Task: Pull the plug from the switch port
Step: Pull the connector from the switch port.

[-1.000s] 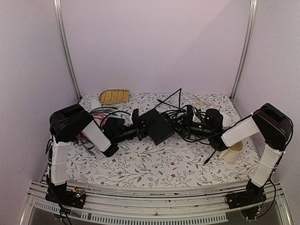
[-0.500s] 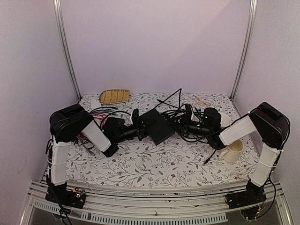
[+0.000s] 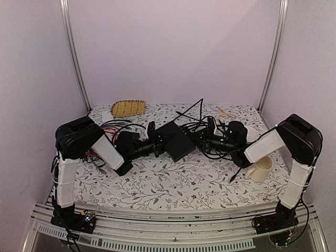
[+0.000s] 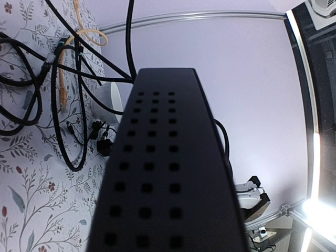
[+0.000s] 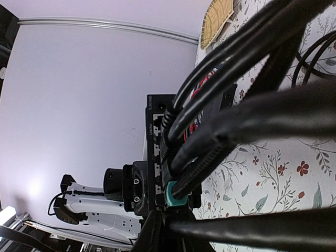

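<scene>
The switch (image 3: 176,140) is a flat black box held up above mid-table. My left gripper (image 3: 153,147) is shut on its left end. In the left wrist view its vented top (image 4: 157,173) fills the frame and hides my fingers. A bundle of black cables (image 3: 202,131) runs from its right edge. In the right wrist view the socket row (image 5: 154,152) faces me, and a plug with a teal boot (image 5: 176,195) sits in a low port. My right gripper (image 5: 173,220) is closing around that plug, with thick cables (image 5: 252,121) crossing in front. It also shows in the top view (image 3: 203,138).
A cream mug (image 3: 261,169) stands by my right forearm. A woven yellow mat (image 3: 128,107) lies at the back left. Red and blue wires (image 3: 107,128) lie by my left arm. Loose black and orange cables (image 4: 68,89) spread over the flowered cloth behind the switch.
My right arm has eased left toward the switch's socket edge, its elbow rising a little. The left arm and the switch have not moved.
</scene>
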{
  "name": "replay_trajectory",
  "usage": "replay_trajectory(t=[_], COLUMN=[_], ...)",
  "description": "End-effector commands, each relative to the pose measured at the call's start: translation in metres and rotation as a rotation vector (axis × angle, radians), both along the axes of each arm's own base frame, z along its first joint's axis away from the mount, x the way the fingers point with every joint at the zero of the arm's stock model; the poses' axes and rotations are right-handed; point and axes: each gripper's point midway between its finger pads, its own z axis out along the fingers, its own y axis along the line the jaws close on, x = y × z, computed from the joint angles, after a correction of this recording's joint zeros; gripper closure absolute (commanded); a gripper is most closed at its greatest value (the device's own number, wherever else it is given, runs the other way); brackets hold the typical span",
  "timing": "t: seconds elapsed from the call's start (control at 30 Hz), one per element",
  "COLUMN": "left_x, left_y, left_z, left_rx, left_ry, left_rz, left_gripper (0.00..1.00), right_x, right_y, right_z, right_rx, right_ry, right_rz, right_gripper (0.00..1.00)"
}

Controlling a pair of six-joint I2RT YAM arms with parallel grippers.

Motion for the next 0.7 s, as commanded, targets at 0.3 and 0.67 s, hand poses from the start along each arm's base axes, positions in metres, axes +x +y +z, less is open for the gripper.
replay_trajectory(t=[0.3,0.67], left_x=[-0.0143,-0.0123], left_y=[0.0027,0.0033], left_z=[0.0695,0.0665], left_rx=[-0.155,-0.161], left_ry=[-0.199,-0.196], left_rz=[-0.031,-0.025], left_gripper=[1.0,1.0], right_x=[0.0004,0.0007], right_y=[0.0127,0.0121], right_z=[0.0115,0.0105], right_rx=[0.04,0.039], right_ry=[-0.031,-0.035], right_rz=[0.049,0.044], right_gripper=[0.96,0.99])
